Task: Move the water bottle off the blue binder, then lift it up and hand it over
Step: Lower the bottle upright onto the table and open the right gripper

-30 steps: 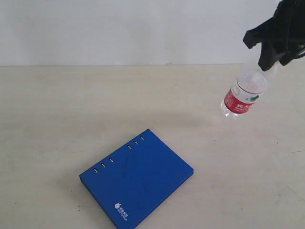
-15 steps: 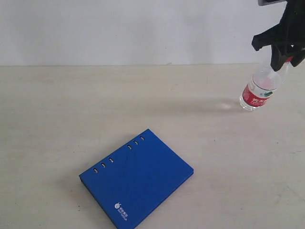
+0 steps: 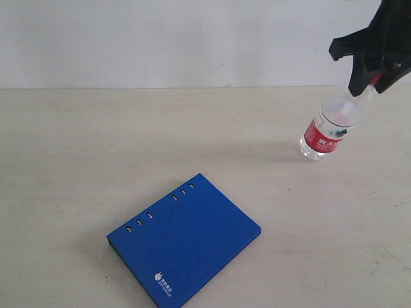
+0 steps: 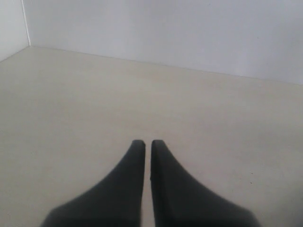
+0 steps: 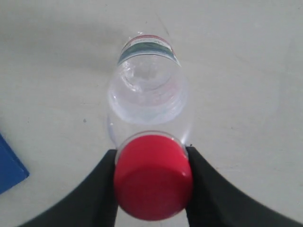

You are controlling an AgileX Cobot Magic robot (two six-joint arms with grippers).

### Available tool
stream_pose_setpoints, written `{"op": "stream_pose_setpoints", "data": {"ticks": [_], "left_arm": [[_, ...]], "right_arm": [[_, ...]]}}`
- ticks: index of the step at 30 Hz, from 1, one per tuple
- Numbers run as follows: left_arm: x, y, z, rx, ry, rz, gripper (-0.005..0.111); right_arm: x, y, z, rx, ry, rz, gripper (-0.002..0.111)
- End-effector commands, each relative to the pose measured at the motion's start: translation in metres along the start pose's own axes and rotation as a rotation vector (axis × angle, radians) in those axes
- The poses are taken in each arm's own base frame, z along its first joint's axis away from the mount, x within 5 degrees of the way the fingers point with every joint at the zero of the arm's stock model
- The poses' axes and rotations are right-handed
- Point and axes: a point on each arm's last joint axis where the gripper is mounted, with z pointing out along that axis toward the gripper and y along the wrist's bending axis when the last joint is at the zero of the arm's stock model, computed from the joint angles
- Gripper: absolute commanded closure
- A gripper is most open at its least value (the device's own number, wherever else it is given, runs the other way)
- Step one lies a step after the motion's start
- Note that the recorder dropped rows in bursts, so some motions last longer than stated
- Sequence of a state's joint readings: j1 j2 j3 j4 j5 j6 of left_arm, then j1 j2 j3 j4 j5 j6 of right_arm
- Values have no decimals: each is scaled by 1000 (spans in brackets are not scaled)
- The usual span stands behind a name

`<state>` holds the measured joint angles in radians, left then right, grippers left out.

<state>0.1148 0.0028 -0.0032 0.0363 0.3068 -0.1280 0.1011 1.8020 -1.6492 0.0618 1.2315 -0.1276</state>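
- Left wrist view: left gripper (image 4: pixel 147 146), jaws pressed together, empty.
- Binder (image 3: pixel 183 240) flat on table; stiff, probably best taken at an edge. White logo, text too small to read.
- Bottle (image 3: pixel 327 131) well right of binder, tilted, hanging by its top. Looks near empty, so likely light, thin-walled, slick. Red label, white characters, unreadable.
- Right gripper (image 5: pixel 152 177): jaws part-open, clamped on red cap (image 5: pixel 152 189); bottle may swing.
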Motion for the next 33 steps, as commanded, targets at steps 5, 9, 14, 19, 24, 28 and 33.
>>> {"op": "stream_pose_setpoints", "data": {"ticks": [5, 9, 14, 19, 24, 28, 33], "left_arm": [[0, 0, 0, 7, -11, 2, 102], [0, 0, 0, 7, -11, 2, 102], [0, 0, 0, 7, -11, 2, 102], [0, 0, 0, 7, -11, 2, 102], [0, 0, 0, 7, -11, 2, 102], [0, 0, 0, 7, -11, 2, 102], [0, 0, 0, 7, -11, 2, 102]], "right_arm": [[16, 5, -40, -2, -94, 10, 108], [32, 11, -32, -8, -43, 2, 108], [49, 21, -28, -20, -3, -25, 108], [55, 25, -49, -16, -63, -41, 108], [65, 25, -38, -19, -14, -23, 108], [74, 23, -24, 5, 45, -29, 108], [73, 17, -25, 60, 47, -36, 108]]}}
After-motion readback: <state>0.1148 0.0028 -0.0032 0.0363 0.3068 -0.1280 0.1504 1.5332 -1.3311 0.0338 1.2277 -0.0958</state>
